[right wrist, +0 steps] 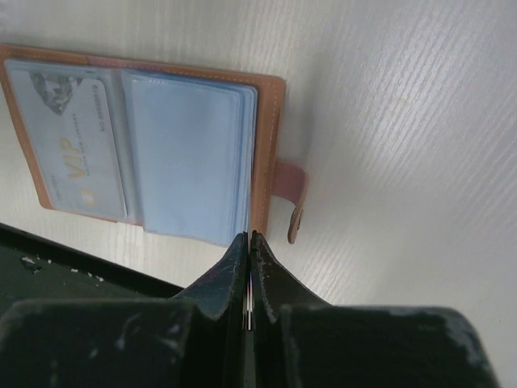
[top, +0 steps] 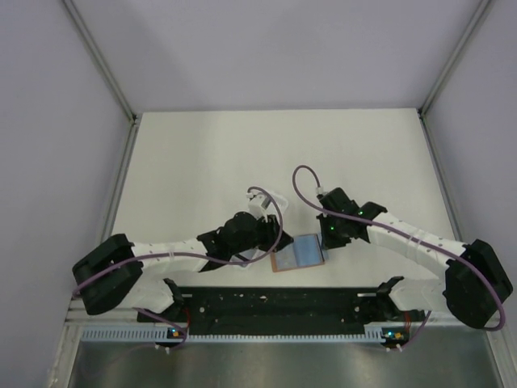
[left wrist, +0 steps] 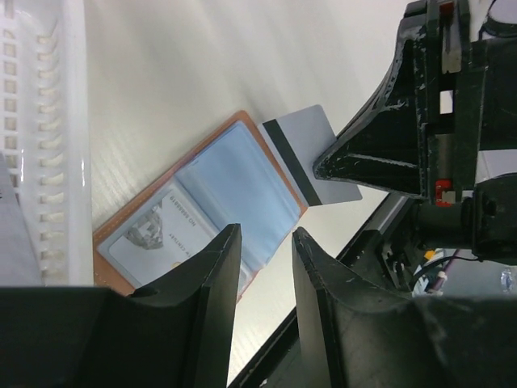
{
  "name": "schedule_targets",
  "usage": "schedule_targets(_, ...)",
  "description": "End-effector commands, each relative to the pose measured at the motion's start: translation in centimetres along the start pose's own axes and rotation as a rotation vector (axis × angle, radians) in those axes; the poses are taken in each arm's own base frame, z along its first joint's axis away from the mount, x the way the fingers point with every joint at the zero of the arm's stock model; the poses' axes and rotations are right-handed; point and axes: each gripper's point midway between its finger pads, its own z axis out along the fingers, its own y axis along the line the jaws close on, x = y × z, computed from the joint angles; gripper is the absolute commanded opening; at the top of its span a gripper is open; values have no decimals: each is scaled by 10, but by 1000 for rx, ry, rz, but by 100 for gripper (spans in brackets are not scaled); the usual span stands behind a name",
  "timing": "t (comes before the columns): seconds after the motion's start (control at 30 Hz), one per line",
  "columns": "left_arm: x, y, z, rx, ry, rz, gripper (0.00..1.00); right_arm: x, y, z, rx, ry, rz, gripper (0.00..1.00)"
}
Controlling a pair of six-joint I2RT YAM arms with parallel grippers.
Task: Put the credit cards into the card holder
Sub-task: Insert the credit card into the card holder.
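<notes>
The credit card [left wrist: 311,153] with the dark stripe is pinched tight in our right gripper [right wrist: 249,271], just beside the open card holder [right wrist: 161,145] on the table [top: 242,153], long side along its edge. Our left gripper [left wrist: 262,263] hangs half open over it, empty

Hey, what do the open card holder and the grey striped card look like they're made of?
Card holder: cover looks like matte orange-brown leather or imitation, stitched along its edge; the inner sleeves seem clear glossy soft plastic, since a printed card shows through. Grey card: probably stiff plastic with a smooth satin face; it sticks out flat from the right pincer.
</notes>
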Motion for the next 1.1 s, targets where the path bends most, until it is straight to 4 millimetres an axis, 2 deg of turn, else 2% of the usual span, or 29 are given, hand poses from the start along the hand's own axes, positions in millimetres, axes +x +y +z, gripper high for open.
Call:
schedule_targets(0.0, -3, -7, 11, 11, -17, 35, 38, -14, -6, 12, 30, -60, -5, 0)
schedule_targets(0.03, -4, -2, 15, -20, -32, 46, 38, -14, -7, 15, 32, -64, -4, 0)
schedule_targets(0.2, 6, -4, 29, -62, -14, 88, 38, -11, -6, 21, 21, -66, 13, 0)
schedule_targets(0.43, 16, -20, 49, -65, -3, 106, 37, -2, -11, 25, 35, -46, 27, 0)
schedule_targets(0.57, 30, -21, 61, -82, 30, 117, 34, -1, -11, 25, 34, -46, 30, 0)
schedule_targets(0.77, 44, -8, 76, -121, 52, 94, 20, 0, -11, 25, 34, -42, 36, 0)
schedule_targets(0.83, 47, -8, 79, -118, 61, 91, 17, 2, -12, 26, 37, -39, 35, 0)
schedule_targets(0.97, 57, -1, 79, -129, 89, 81, 11, 4, -14, 27, 44, -36, 38, 0)
schedule_targets(1.03, 63, 7, 76, -150, 104, 73, 1, 6, -16, 28, 53, -32, 42, 0)
schedule_targets(1.07, 66, 14, 73, -174, 111, 70, 0, 6, -17, 28, 56, -34, 45, 0)
